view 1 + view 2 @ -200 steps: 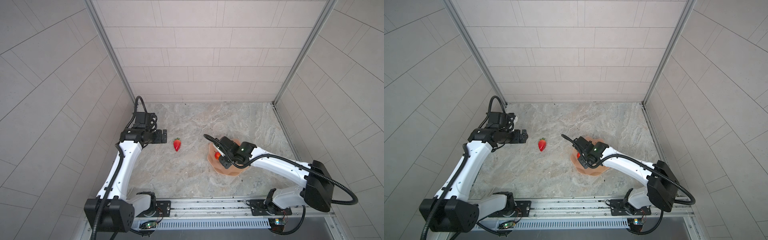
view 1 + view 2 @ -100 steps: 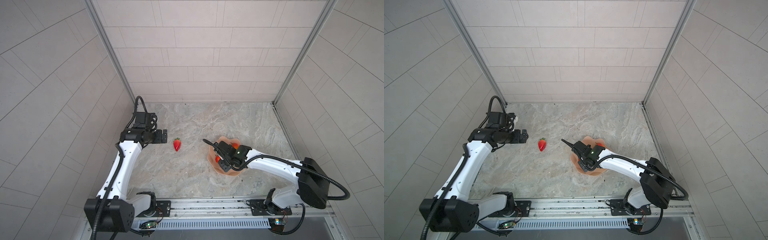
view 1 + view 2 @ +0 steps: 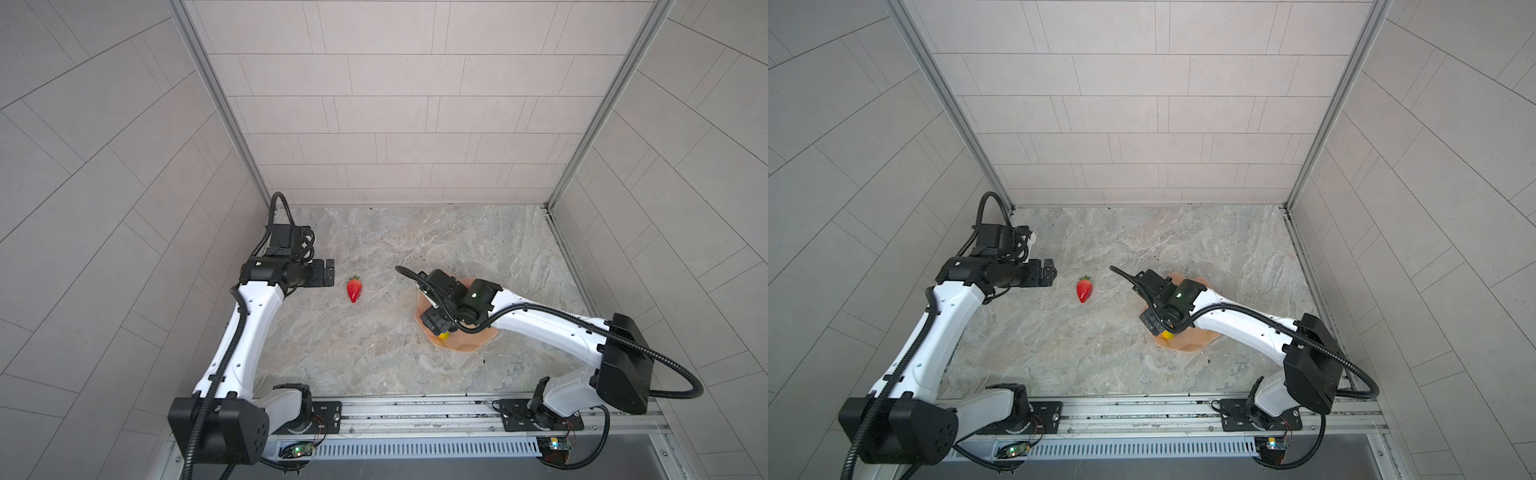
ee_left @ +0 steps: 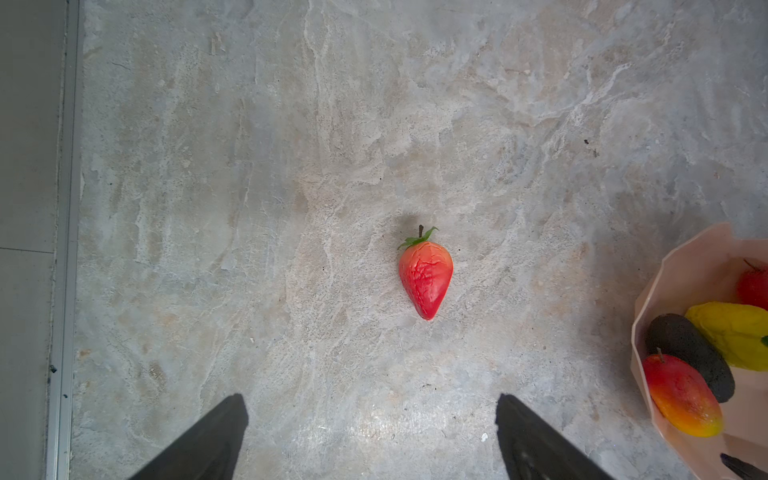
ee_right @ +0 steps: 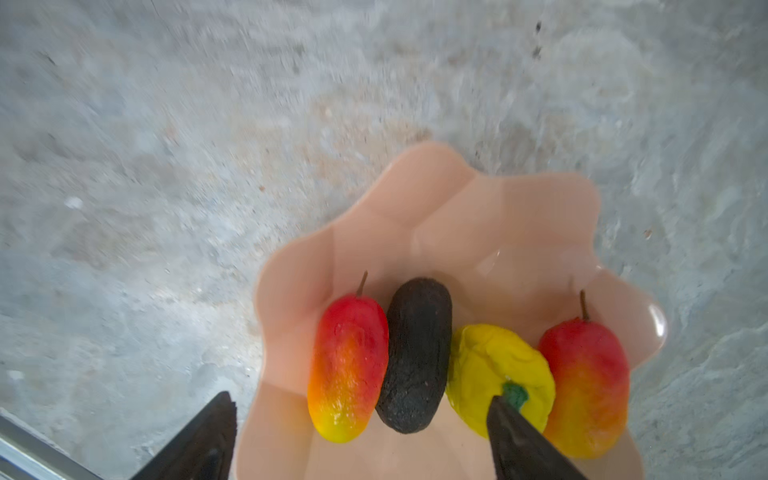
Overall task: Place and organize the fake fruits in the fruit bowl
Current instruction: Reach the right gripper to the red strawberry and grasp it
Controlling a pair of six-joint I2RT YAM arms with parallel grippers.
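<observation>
Bench (image 3: 374, 353): marbled slab carrying everything. Both top views show all of it, the wrist views only patches.
Bowl (image 5: 490, 166): sits on the bench's right half, under the right arm. In both top views that arm hides most of it, while the right wrist view looks straight in.
Right hand (image 5: 359, 397): fingers spread wide over the bowl, pinching nothing. One fingertip overlaps the citrus (image 5: 494, 370), but contact cannot be told. It is likely letting go or tidying.
Left hand (image 4: 370, 397): spread and empty above bare bench near the strawberry (image 4: 426, 276), parked and idle.
Fruit in bowl: two mangoes (image 5: 349, 370), the avocado (image 5: 415, 357) and the citrus lie parallel in a neat row. The top views show only a yellow speck.
Strawberry: lies alone on the bench, well apart from the bowl, the one fruit left out. The left wrist view shows its leaves and creased skin.
</observation>
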